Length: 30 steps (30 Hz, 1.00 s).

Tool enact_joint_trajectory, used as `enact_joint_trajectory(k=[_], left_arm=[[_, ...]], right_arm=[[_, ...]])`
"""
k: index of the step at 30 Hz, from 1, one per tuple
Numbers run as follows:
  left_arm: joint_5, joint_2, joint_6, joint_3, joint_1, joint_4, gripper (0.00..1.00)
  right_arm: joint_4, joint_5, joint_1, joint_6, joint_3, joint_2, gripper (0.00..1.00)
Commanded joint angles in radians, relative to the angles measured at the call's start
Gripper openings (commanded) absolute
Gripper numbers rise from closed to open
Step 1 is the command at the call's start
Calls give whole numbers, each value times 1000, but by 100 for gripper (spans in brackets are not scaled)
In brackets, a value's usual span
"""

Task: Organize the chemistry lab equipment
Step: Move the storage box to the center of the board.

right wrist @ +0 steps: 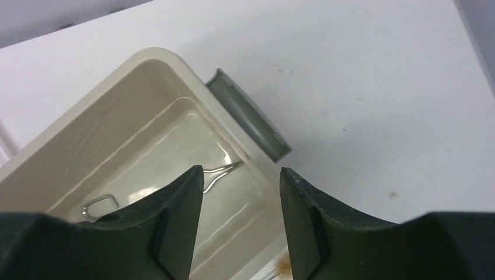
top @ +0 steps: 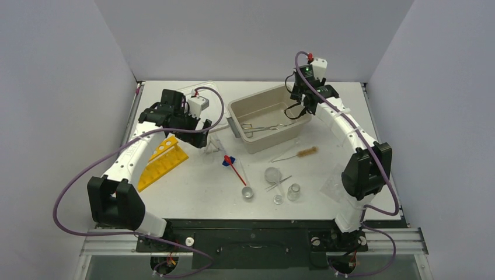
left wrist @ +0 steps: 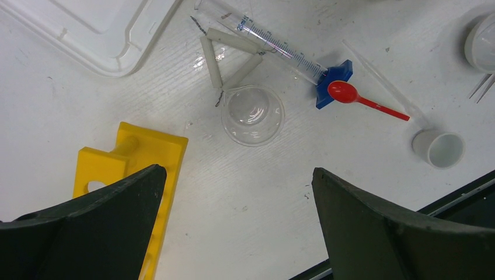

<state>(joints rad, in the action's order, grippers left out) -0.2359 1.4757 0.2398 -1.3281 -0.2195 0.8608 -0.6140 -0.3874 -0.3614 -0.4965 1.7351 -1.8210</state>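
Note:
Metal tongs (top: pixel 264 126) (right wrist: pixel 225 170) lie inside the beige tub (top: pixel 244 107) (right wrist: pixel 146 64). My right gripper (top: pixel 295 111) (right wrist: pixel 240 176) hangs open over the tub's right end, with nothing between its fingers. My left gripper (top: pixel 201 139) (left wrist: pixel 236 189) stands wide open above bare table beside the yellow tube rack (top: pixel 162 162) (left wrist: pixel 134 160). Ahead of it lie a clear glass dish (left wrist: pixel 252 115), a graduated tube (left wrist: pixel 280 46) with a blue base (left wrist: pixel 334 83), a wire triangle (left wrist: pixel 230 58), a red spatula (top: pixel 235 170) (left wrist: pixel 365 100) and a small white cup (left wrist: pixel 439 148).
A white lid (top: pixel 201 96) (left wrist: pixel 93 29) lies at the back left. A brush (top: pixel 300 154), a round glass dish (top: pixel 272 174), small beakers (top: pixel 293 191) and a vial (top: pixel 248 193) sit in front of the tub. The tub's grey handle (right wrist: pixel 251 116) faces left.

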Motion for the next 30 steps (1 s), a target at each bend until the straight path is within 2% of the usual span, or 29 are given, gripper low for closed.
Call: enact_joint_trajectory(k=[1,7,11,14,19,22,24,27,30], left_arm=[[-3,-46,3,-4,0,-29,97],[1,-61,8,-4,0,-22,97],[3,-71,14,-4,1,-13,97],[6,-77,21,2,0,-6,97],[12,-95,27,15,2,-3,97],[9,-105,27,24,2,-3,97],[8,-110,27,28,2,-3,97],[6,-114,27,30,3,-2,97],[6,-118,27,27,1,3,97]], right_arm=[[-17,-101,16,24,-69,48,47],[24,-118,24,2,-184,63,39],[42,-118,29,-29,-257,88,26],[70,-114,27,-58,-336,137,12],[98,-112,7,-131,-472,273,7],[93,-133,-15,-167,-525,346,7],[85,-146,-28,-189,-551,377,12],[65,-140,-30,-211,-564,402,25],[37,-148,-37,-228,-558,432,33]])
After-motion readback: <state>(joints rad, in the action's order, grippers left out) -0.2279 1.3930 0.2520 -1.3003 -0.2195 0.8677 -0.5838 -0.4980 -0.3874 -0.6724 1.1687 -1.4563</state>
